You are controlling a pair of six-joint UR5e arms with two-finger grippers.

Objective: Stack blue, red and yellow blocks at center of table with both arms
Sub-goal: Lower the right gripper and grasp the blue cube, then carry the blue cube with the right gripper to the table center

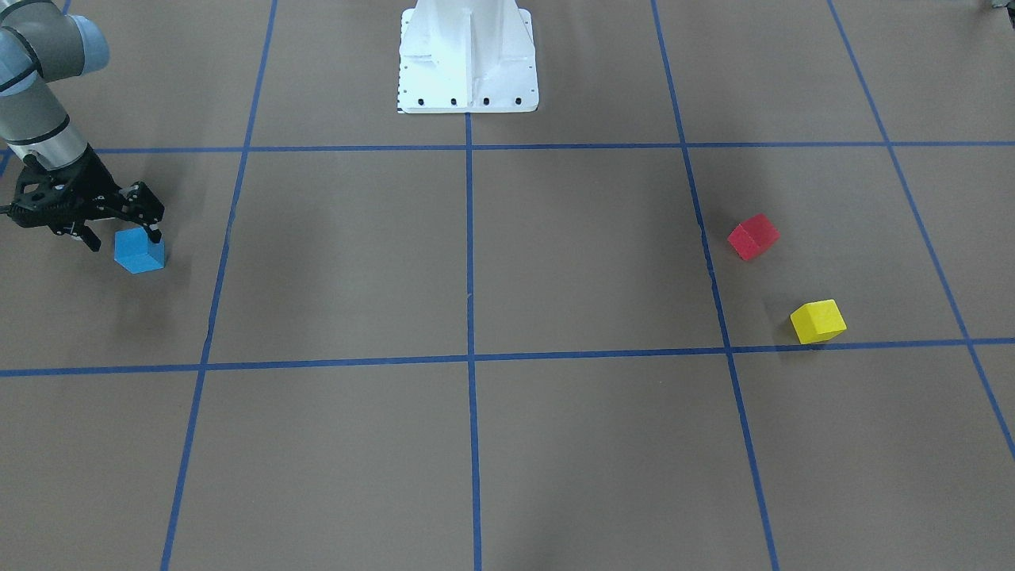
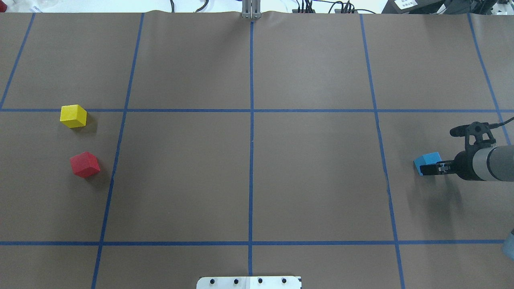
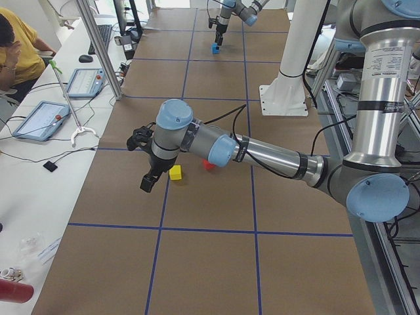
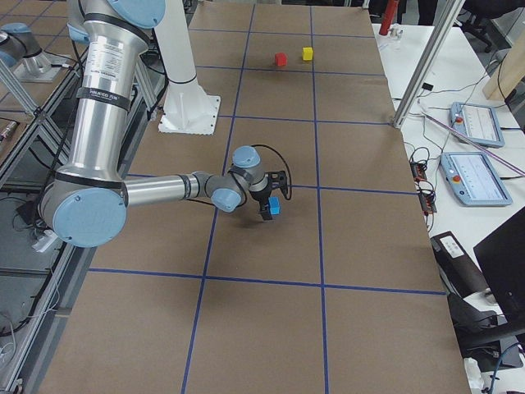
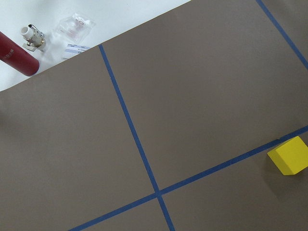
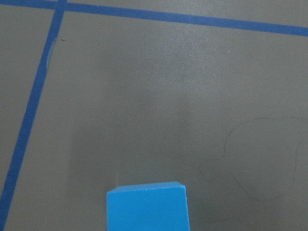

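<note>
Exterior front-facing: my right pincer [image 1: 125, 239] sat released, jaws spread about blue block [image 1: 139, 252], which rested on brown table [image 1: 587, 254] near my right end. My left pincer [image 3: 147, 184] hovered near yellow block [image 1: 818, 321]; released or clenched, could not tell. Red block [image 1: 753, 236] lay near yellow, apart. Blue tape lines [image 1: 469, 238] squared table.

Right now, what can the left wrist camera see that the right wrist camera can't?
Only the left wrist camera sees the yellow block, right beside a tape line. It also sees a dark red cylinder and a clear packet on the white surface past the table's edge. Only the right wrist camera sees the blue block, close up at the bottom of its picture. Both see the brown table and its blue tape lines.
</note>
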